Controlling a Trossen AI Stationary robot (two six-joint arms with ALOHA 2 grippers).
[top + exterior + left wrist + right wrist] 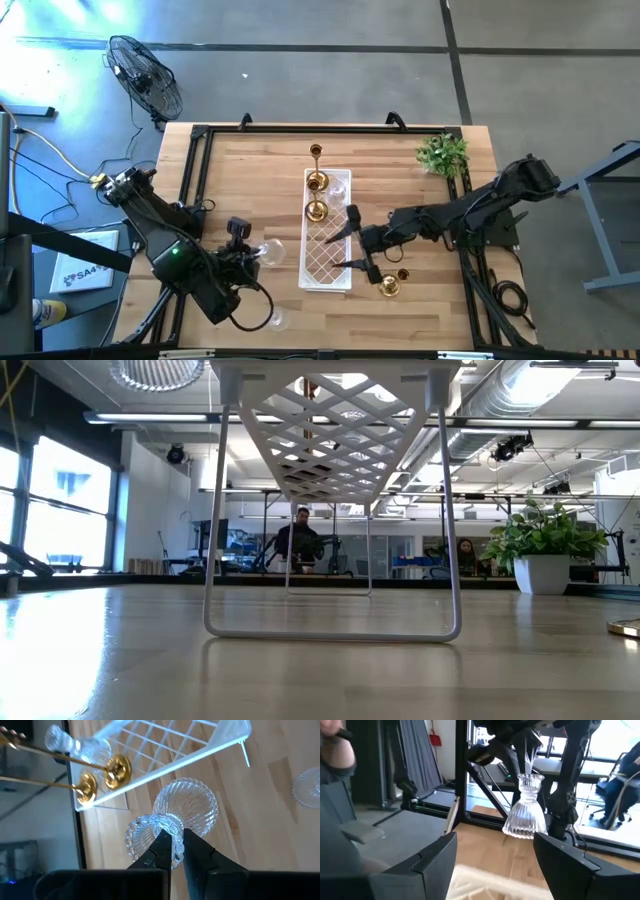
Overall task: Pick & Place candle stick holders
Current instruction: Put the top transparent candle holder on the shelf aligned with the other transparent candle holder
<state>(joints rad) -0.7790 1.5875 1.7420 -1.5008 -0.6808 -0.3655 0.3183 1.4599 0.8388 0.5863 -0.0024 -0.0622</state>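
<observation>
Tabletop [250,160]: wood, dark frame round edges. Tray [327,272]: long white lattice, on wire legs, mid-tabletop; low view looks under it.

L arm at the near-left part of the tabletop; L gripper [172,851] jaws clenched on a ribbed glass holder [185,812], gripped at the narrow neck, held off the wood, just left of the tray. Right wrist view shows same holder hanging upright, flared base down, under the L jaws.

R arm reaches in from right edge; R gripper [352,240] at tray's right rim, jaws released, wide apart, nothing between them.

Plant [443,154]: green, white pot, far-right corner.

Holders, gold: two [316,182] [316,210] standing on tray's far end; one more [389,287] on the wood, near R gripper.
Holders, glass: one [338,185] on the tray beside the gold pair; one [277,319] on the wood near front edge, by L arm.
</observation>
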